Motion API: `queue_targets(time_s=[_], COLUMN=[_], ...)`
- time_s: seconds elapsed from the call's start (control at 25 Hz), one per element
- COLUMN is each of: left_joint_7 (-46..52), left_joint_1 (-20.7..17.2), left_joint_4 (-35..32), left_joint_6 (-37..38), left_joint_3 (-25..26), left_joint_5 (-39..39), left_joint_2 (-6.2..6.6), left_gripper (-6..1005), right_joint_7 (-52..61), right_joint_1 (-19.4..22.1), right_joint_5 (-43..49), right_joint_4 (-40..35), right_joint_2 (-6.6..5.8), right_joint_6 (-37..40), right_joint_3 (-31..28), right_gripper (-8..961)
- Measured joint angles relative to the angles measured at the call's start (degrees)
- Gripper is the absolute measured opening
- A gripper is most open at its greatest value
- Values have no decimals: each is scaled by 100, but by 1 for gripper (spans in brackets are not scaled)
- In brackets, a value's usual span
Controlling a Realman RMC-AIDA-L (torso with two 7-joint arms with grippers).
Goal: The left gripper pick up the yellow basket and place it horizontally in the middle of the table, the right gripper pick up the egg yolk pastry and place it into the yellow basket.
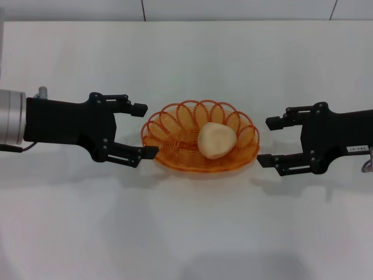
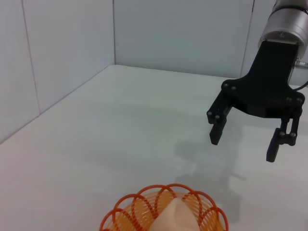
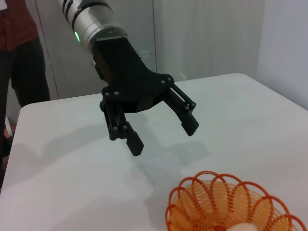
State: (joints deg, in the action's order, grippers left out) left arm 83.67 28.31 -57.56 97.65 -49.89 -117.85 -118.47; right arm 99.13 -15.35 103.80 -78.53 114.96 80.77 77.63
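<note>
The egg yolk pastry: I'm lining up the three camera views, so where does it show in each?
Head view: the egg yolk pastry lies inside the yellow basket, mid-picture.
Left wrist view: bottom edge, in the basket.
Right wrist view: only a sliver at the bottom edge.
Shared landmark: the basket's looped rim.

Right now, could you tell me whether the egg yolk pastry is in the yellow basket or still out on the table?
In: the egg yolk pastry sits inside the yellow basket, ringed by its looped rim.
</note>
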Motion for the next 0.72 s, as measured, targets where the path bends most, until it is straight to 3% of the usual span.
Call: queue_targets(time_s=[0.72], left_joint_7=[-6], left_joint_1=[10], left_joint_4=[0], left_joint_6=[0], left_joint_3=[6], left_joint_5=[43], left_joint_2=[8], left_gripper=[887], right_joint_7=[0], right_joint_1=[-15], right_joint_5=[-1], right_joint_4=[29], right_joint_2=[0], right_joint_6=[0], right_joint_3=[-2], right_gripper=[726])
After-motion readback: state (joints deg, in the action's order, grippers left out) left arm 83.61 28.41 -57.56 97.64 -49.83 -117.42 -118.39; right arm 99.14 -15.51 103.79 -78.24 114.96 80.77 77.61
